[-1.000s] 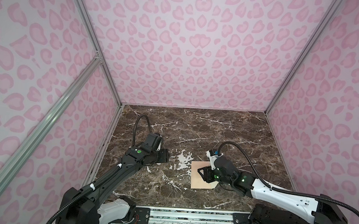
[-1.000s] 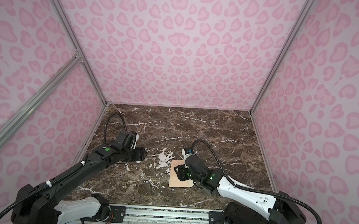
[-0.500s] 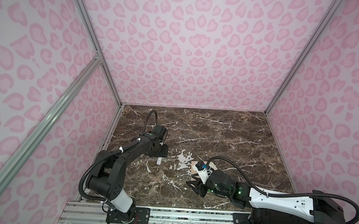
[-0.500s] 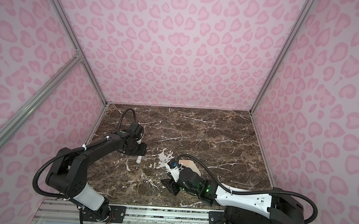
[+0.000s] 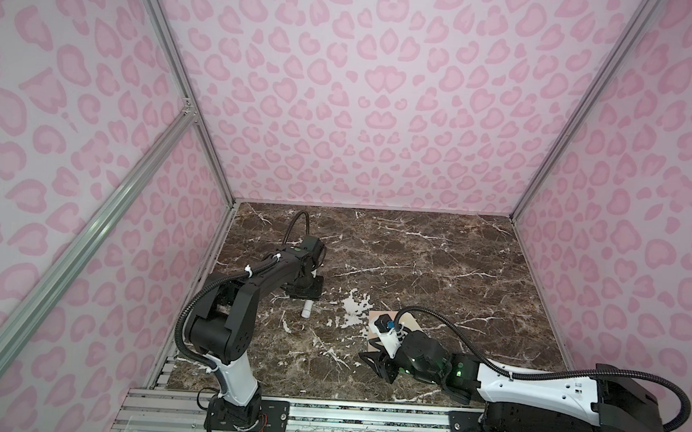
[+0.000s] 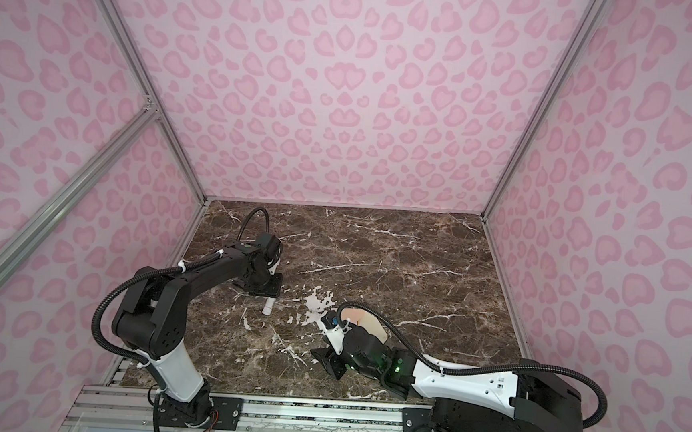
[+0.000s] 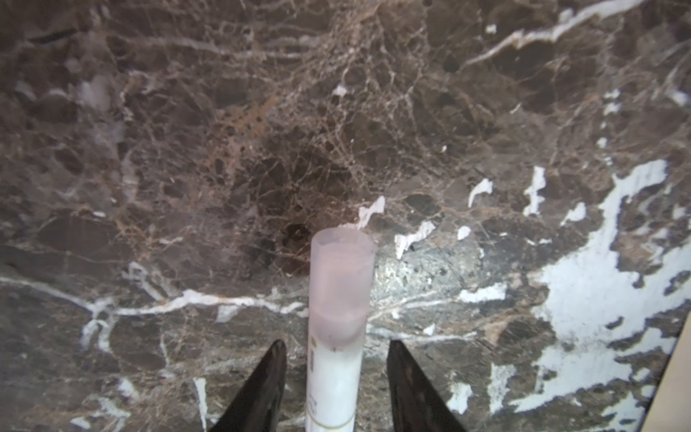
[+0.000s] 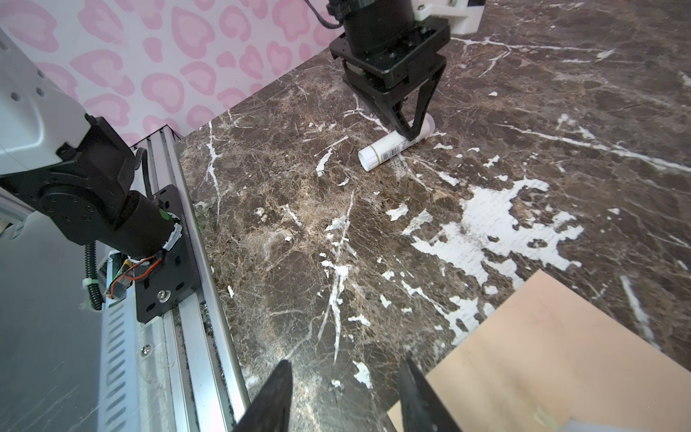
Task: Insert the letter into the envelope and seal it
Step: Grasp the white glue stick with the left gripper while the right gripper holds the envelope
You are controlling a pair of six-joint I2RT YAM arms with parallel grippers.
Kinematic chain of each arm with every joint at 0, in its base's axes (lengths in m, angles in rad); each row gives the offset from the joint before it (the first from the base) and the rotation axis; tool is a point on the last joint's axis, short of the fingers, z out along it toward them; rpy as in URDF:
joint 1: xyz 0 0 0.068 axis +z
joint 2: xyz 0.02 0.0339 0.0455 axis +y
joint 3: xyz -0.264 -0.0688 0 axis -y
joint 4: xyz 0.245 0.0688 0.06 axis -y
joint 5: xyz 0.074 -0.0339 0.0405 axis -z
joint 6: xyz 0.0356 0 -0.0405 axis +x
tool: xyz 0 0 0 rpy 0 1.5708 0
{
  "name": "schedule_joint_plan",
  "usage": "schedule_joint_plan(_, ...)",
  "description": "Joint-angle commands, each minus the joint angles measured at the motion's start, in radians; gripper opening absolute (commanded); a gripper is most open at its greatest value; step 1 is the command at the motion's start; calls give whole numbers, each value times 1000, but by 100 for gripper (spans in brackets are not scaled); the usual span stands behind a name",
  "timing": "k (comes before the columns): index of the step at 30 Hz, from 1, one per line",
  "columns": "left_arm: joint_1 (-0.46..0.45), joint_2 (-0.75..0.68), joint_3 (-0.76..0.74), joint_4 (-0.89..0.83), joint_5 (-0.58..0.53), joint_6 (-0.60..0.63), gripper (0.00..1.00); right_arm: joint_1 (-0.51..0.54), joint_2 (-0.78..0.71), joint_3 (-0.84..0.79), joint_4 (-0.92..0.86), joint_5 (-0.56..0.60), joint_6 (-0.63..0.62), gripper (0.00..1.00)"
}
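In both top views the envelope lies flat on the brown, white-veined marble table, toward the front and right of the middle. Only a peach-tan patch of it shows. The rest is hidden under the right arm's wrist and its looping black cable. The right claw hangs low at the envelope's front edge, too dark there to read its opening. The left claw points down over a small white glue stick and covers its far end. In the left wrist view the stick lies between two black, pointed fingers with a thin strip of table showing on each side, so this claw stands apart, not clamped. The stick's cap is round, frosted and pinkish, its body is glossy white, and its lower end is cut off. In the right wrist view the right claw's fingers stand apart with bare table between them. The envelope, matte and smooth, sits just beside one finger, its far corners cut off by the frame. Whether the letter is inside it cannot be told.
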Motion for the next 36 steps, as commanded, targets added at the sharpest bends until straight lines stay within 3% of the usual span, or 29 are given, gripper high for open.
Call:
schedule_joint_plan(1,2,27,35,-51,3,19,44,1,4,-4,5,19,-7,49)
schedule_joint_plan(10,3,75,61,-92,-10,21,38,1,-15,-18,-1,30,1,49)
schedule_joint_plan(11,4,79,63,-93,-7,21,32,1,-15,-19,-1,30,1,49)
schedule_joint_plan(17,3,92,61,-98,-4,25,26,1,-12,-15,-6,33,1,49)
schedule_joint_plan(36,1,141,66,-130,-38,23,32,1,-6,-16,2,30,5,49)
